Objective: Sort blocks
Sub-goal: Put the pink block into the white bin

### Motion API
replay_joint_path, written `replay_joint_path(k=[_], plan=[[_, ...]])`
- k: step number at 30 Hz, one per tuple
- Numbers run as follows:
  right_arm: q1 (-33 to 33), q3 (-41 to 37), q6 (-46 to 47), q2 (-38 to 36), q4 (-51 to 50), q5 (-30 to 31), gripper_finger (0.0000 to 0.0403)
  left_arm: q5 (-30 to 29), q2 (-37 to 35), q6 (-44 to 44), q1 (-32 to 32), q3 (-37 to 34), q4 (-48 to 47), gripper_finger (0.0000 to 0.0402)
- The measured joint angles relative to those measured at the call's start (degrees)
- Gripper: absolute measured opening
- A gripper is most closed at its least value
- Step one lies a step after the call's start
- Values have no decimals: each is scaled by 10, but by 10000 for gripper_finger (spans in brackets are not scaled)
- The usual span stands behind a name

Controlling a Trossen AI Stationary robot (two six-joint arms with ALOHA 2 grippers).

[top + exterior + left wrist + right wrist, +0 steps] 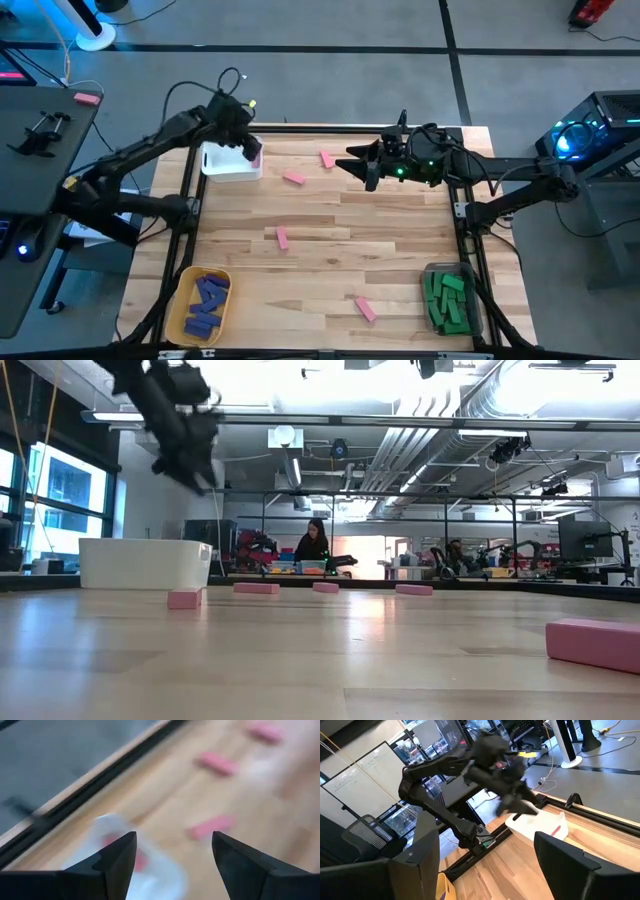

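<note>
My left gripper (pixel 248 150) (pixel 175 865) hangs open above the white bin (pixel 230 165) at the table's far left, with nothing between its fingers. A pink block (pixel 559 829) shows tilted at the bin's inner wall just below it; I cannot tell whether it rests there. More pink blocks lie flat on the table (pixel 293 178), (pixel 327 158), (pixel 283 237), (pixel 365 309). My right gripper (pixel 355 165) (pixel 490 870) waits open above the table's far middle, pointing toward the left arm.
A yellow bin (pixel 182 318) with several blue-purple blocks stands at the near left corner. A clear bin (pixel 432 272) with several green blocks stands at the near right. A pink block lies between them. People sit in the room beyond the table (pixel 312 545).
</note>
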Motion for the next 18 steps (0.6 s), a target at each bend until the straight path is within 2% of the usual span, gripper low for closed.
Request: replay_joint_path(k=[3, 7, 10, 12, 15, 16, 18], plan=[[0, 0, -4, 0, -1, 0, 256, 6, -29, 2, -88, 0, -24, 243], [0, 0, -11, 0, -2, -2, 256, 5, -26, 9, -246, -7, -63, 241], [0, 0, -11, 0, -2, -2, 256, -37, 4, -21, -355, -17, -62, 241], [0, 0, -10, 0, -2, -2, 256, -80, 34, -107, -403, -20, -51, 241], [1, 0, -9, 0, -5, -2, 256, -87, 82, -249, -444, -20, -8, 241], [2, 0, -6, 0, -7, -4, 256, -79, 95, -269, -456, -21, 12, 241], [4, 0, -5, 0, -12, -4, 256, -66, 118, -239, -483, -21, 50, 241]])
